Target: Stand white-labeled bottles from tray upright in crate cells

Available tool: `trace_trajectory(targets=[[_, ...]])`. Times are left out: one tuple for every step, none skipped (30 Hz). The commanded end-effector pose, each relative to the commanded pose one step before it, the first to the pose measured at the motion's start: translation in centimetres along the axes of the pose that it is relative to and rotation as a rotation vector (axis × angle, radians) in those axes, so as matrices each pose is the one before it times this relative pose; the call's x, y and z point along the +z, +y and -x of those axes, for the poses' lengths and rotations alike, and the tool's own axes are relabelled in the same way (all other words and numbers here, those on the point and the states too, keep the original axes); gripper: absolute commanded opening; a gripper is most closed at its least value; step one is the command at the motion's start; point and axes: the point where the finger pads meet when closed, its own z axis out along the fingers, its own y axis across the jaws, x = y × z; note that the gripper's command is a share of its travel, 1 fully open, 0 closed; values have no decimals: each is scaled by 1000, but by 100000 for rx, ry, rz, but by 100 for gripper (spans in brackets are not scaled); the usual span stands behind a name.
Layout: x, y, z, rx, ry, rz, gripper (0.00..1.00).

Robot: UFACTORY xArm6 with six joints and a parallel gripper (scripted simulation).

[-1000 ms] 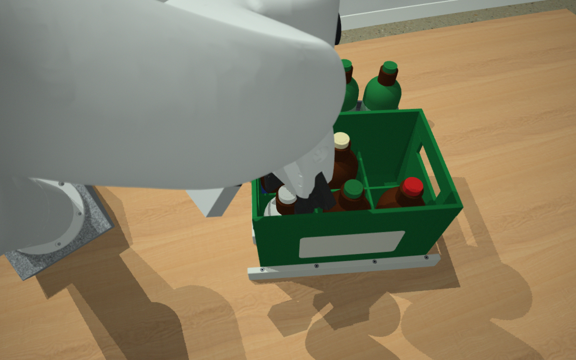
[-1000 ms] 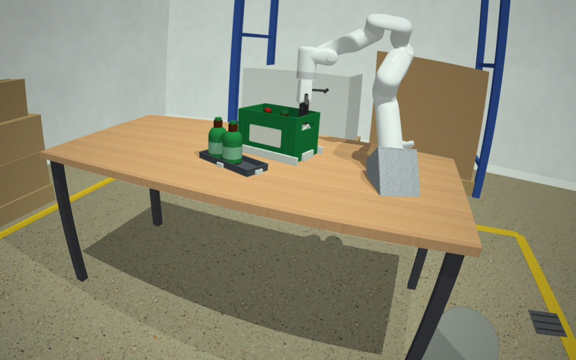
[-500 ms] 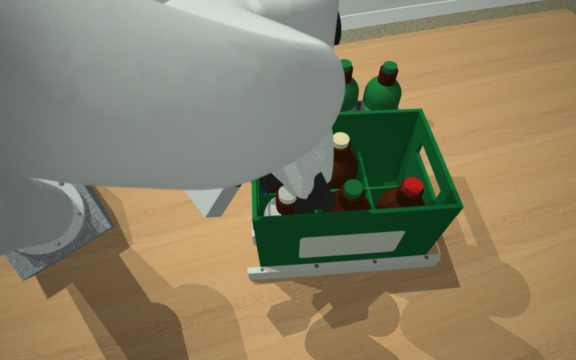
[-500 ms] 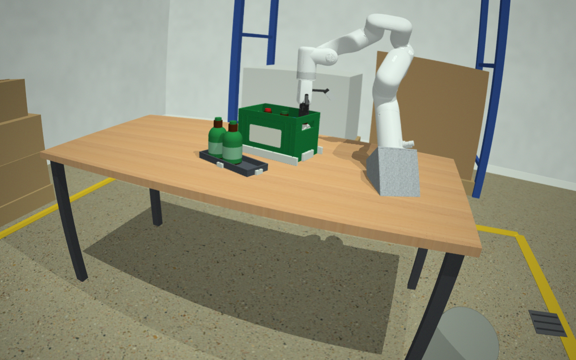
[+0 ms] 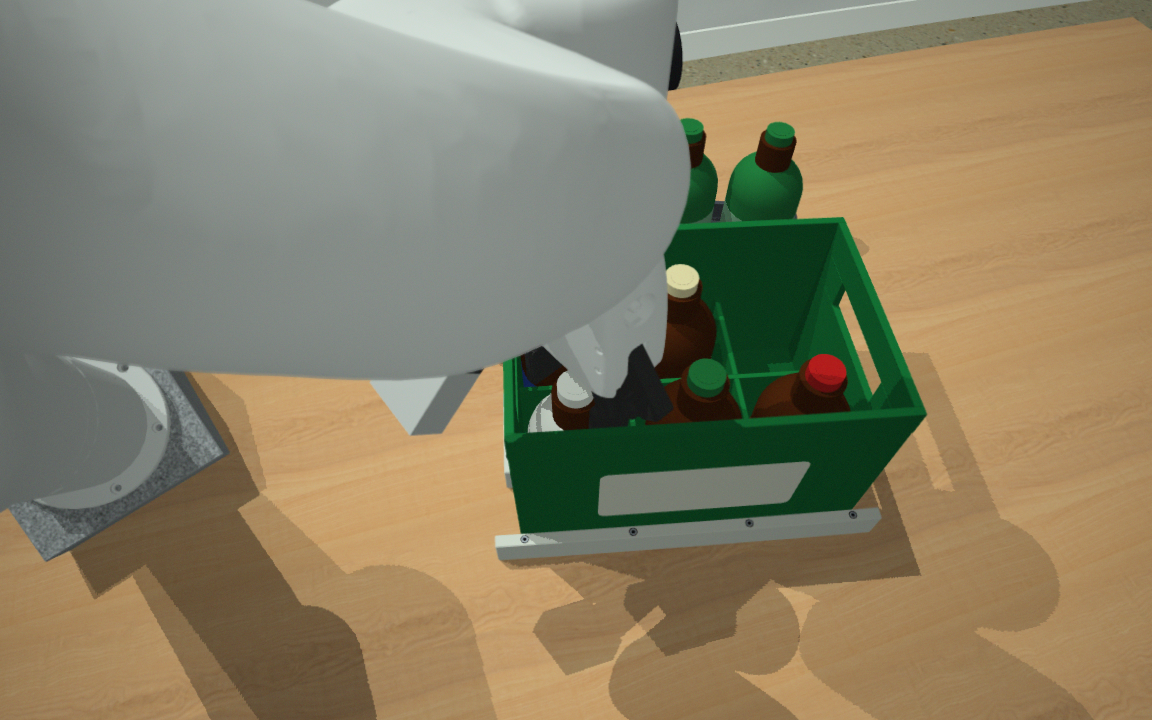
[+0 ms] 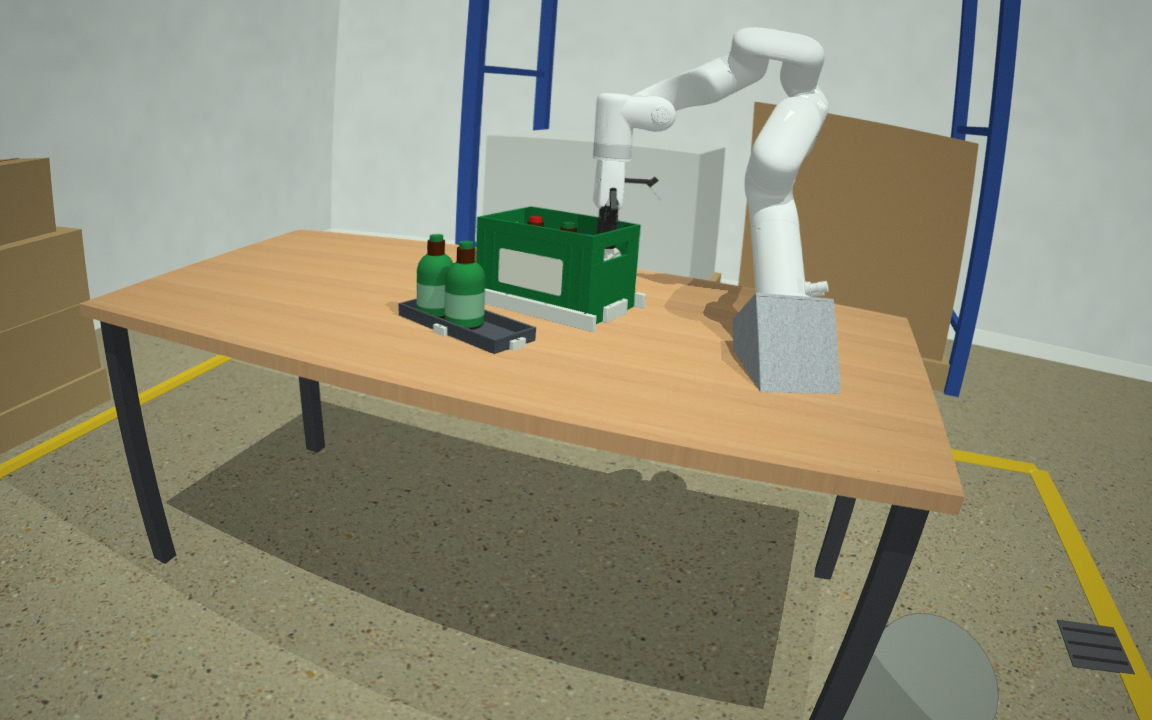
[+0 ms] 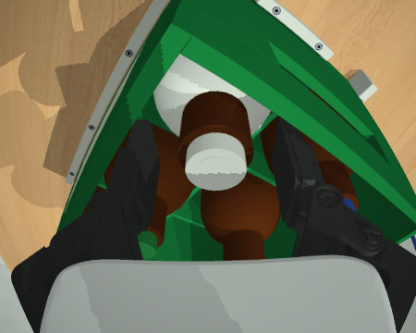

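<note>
Gripper (image 5: 573,394) (image 6: 607,217) (image 7: 214,140), open and gripping nothing: in the wrist view its fingers straddle the neck at 9 and 3 o'clock, a gap on each side. Your step, as judged, is release and withdrawal.

Crate (image 5: 553,483) (image 6: 578,277) (image 7: 226,69), level on the table. In the top view the only unfilled cell is at 1 o'clock; the fingers work in the 8 o'clock corner. Rise straight up so that neither finger drags a wall.

Tray (image 5: 719,211) (image 6: 504,328), beyond the crate at 12 o'clock in the top view. It bears two upright green bottles (image 5: 764,188) (image 6: 434,273); route your retreat clear of them.

White bottle (image 5: 569,414) (image 6: 612,254) (image 7: 215,116), probably the one to be placed, looks upright in the corner cell. Its base is hidden, so you cannot confirm seating; keep the fingers centred about the neck as you lift.

Brown neighbours, wrist view, around the white cap: cream-capped bottle (image 5: 689,335) (image 7: 240,210) toward 5 o'clock, green-capped bottle (image 5: 706,377) (image 7: 171,171) toward 8, blue-capped bottle (image 5: 528,377) (image 7: 339,182) toward 4. Widen only modestly, since the fingers could nudge these.

White cap (image 5: 574,388) (image 7: 215,162), last to clear: avoid wrist rotation until the tips are above it.
</note>
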Motion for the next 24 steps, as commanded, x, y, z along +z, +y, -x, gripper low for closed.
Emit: trace_trajectory(targets=[[-92, -57, 89, 110, -282, -46, 65], [0, 0, 0, 0, 0, 0, 65], [0, 0, 0, 0, 0, 0, 65], [0, 0, 0, 0, 0, 0, 65], [0, 0, 0, 0, 0, 0, 65], [0, 0, 0, 0, 0, 0, 65], [0, 0, 0, 0, 0, 0, 65], [0, 0, 0, 0, 0, 0, 65], [0, 0, 0, 0, 0, 0, 65], [0, 0, 0, 0, 0, 0, 65], [0, 0, 0, 0, 0, 0, 65], [0, 0, 0, 0, 0, 0, 65], [-2, 0, 0, 0, 0, 0, 65], [-7, 0, 0, 0, 0, 0, 65], [-12, 0, 0, 0, 0, 0, 65], [-20, 0, 0, 0, 0, -1, 65], [-28, 0, 0, 0, 0, -1, 65], [-38, 0, 0, 0, 0, -1, 65], [-48, 0, 0, 0, 0, -1, 65], [-60, 0, 0, 0, 0, 0, 65], [-72, 0, 0, 0, 0, 0, 65], [-85, 0, 0, 0, 0, 1, 65], [-97, 1, -1, -1, 0, 2, 65], [-110, 0, 1, 1, 0, -1, 65]])
